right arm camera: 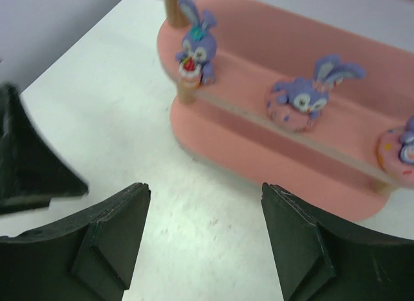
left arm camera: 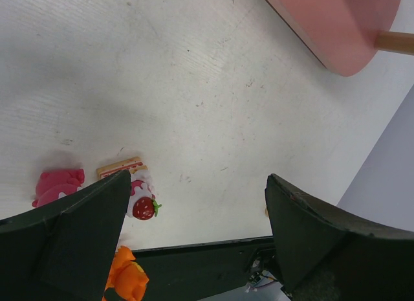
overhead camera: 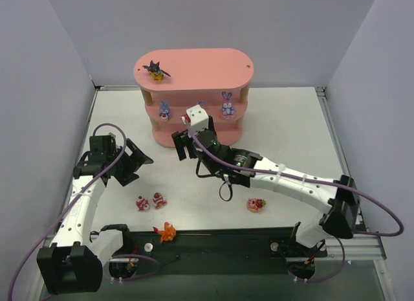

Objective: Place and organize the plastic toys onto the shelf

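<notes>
The pink shelf (overhead camera: 194, 68) stands at the back, with the black bat toy (overhead camera: 155, 70) on its top board. Three purple-blue bunnies (right arm camera: 196, 52) (right arm camera: 304, 97) (right arm camera: 404, 145) stand on the middle board (right arm camera: 336, 129). My right gripper (right arm camera: 205, 188) hangs open and empty over the table, just in front of the shelf's left end (overhead camera: 184, 145). On the table lie two red-and-white toys (overhead camera: 141, 202) (overhead camera: 159, 200), a third (overhead camera: 256, 204) and the orange toy (overhead camera: 167, 232). Open and empty, my left gripper (left arm camera: 197, 178) hovers above the left pair (left arm camera: 139, 197) (left arm camera: 58, 186).
The black base rail (overhead camera: 220, 246) runs along the near edge, with the orange toy (left arm camera: 126, 278) right against it. Grey walls close in both sides. A black part of the left arm (right arm camera: 32, 165) shows at the left of the right wrist view.
</notes>
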`<state>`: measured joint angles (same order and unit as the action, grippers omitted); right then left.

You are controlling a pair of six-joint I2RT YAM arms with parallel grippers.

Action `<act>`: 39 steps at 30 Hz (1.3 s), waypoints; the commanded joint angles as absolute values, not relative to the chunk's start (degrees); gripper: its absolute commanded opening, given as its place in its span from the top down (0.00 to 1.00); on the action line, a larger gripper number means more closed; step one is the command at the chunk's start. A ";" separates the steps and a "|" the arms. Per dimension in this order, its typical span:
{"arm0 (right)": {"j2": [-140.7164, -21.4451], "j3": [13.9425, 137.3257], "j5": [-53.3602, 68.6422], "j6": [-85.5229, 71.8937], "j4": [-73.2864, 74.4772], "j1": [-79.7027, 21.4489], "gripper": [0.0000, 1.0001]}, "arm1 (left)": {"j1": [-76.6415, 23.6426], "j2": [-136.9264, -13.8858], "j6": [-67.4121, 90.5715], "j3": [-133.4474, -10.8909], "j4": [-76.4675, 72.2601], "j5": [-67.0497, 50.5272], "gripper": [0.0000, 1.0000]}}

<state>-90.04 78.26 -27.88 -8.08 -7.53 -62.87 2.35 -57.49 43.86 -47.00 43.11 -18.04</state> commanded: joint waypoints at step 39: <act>-105.47 58.44 27.78 -28.13 -11.52 -73.83 0.44 | -2.02 -57.48 41.84 -47.99 43.33 -16.26 0.05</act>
